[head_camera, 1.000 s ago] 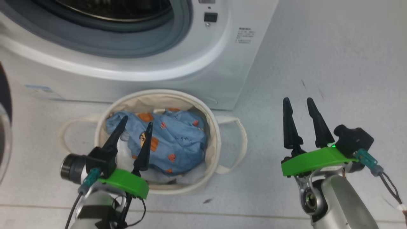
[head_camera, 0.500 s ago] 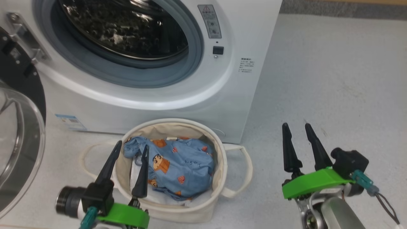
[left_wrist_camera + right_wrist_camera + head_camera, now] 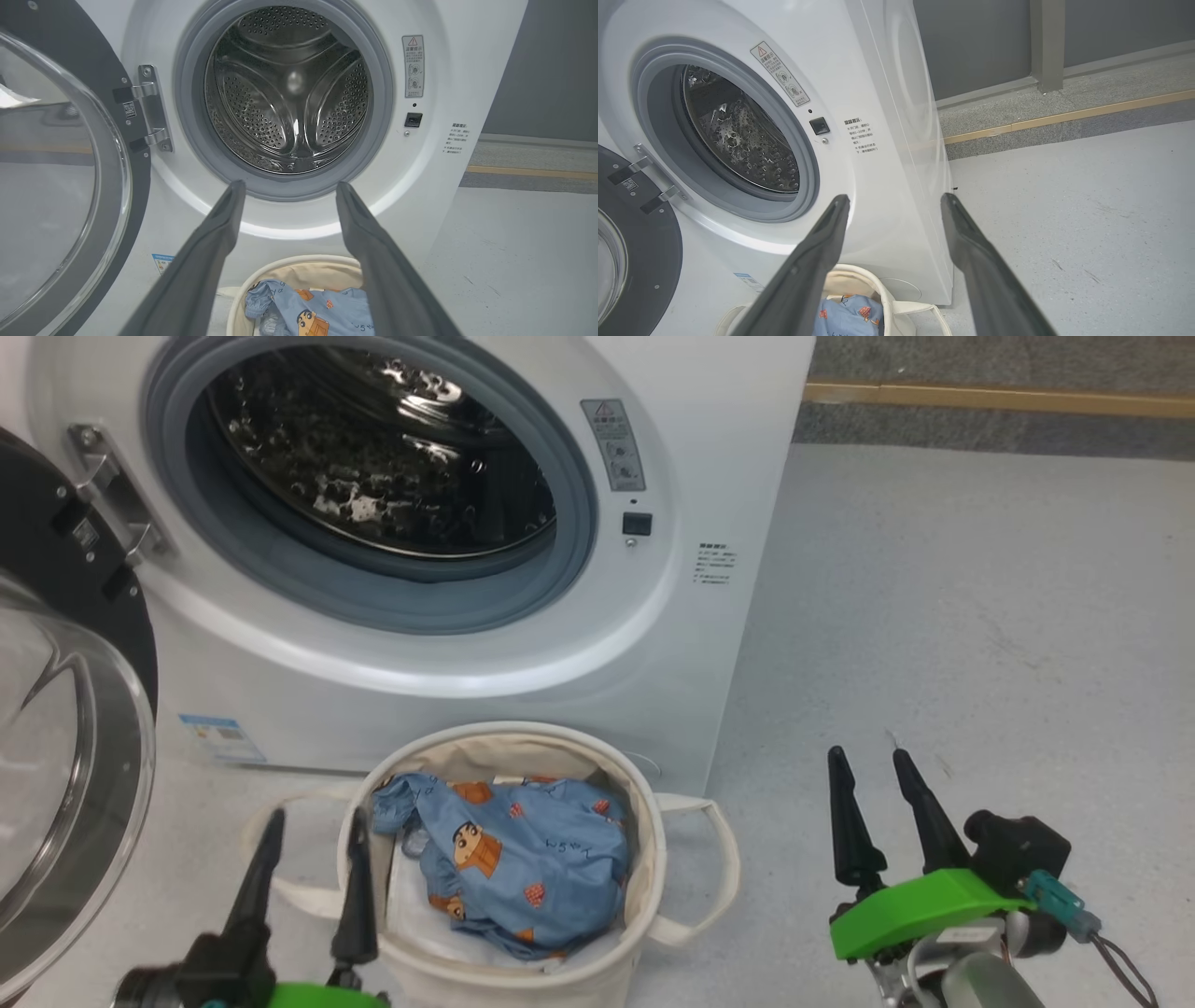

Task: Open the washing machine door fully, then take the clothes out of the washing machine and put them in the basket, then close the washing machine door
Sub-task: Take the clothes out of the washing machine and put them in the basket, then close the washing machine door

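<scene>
**Left gripper drawn back from the basket; garment still inside.**
The left gripper, fingers spread and empty, now stands at the near-left rim of the basket, no longer over the clothes. The right gripper, likewise spread and empty, hangs well to the right. The clothes lie in the basket before the washing machine, whose drum looks empty. The washing machine door stands open at left, so closing it likely remains.

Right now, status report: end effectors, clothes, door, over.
Left end effector and right end effector open, empty. Clothes in basket, drum bare. Washing machine door open wide; nothing seen blocking it.
</scene>
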Controlling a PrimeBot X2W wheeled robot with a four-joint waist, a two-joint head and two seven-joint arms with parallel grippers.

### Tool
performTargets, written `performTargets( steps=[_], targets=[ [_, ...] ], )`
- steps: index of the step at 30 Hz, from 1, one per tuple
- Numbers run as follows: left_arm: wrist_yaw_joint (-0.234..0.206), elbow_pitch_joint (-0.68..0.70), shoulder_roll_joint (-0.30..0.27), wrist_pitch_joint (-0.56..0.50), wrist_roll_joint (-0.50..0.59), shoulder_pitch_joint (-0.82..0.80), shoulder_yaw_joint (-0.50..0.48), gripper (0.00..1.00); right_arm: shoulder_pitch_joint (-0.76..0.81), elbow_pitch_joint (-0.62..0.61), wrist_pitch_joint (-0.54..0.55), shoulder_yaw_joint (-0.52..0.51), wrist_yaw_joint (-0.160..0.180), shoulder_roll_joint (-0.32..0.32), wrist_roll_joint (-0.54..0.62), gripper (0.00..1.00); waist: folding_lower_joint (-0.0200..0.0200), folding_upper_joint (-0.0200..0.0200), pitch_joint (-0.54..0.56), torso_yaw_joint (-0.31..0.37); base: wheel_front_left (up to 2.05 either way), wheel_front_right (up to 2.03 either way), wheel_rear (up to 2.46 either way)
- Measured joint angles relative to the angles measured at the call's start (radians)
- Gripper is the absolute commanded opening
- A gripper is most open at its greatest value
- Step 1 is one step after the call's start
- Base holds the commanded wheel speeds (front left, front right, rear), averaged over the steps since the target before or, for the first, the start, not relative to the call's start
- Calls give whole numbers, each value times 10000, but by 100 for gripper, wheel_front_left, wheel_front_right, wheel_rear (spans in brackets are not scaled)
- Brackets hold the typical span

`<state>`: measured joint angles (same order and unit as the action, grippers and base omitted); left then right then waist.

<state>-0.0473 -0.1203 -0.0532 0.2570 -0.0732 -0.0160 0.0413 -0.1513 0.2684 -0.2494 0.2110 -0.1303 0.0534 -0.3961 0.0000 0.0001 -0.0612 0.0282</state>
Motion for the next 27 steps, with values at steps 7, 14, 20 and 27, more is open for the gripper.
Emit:
performTargets(
  steps=[7,14,20,27],
  targets=[
    [29,-59,4,0,6,337,-244,100,210,84,0,-6,0,0,-4,100,0,0,133,85,0,0,0],
    [140,-148,10,0,4,337,-278,100,237,96,0,67,0,0,-19,100,0,0,123,123,0,0,0],
    [211,-203,15,0,-96,336,-265,100,237,86,0,40,0,0,-19,100,0,0,82,172,0,0,0],
    [219,-205,19,0,-105,335,-249,100,236,84,0,46,0,0,-19,100,0,0,133,175,0,0,0]
  ],
)
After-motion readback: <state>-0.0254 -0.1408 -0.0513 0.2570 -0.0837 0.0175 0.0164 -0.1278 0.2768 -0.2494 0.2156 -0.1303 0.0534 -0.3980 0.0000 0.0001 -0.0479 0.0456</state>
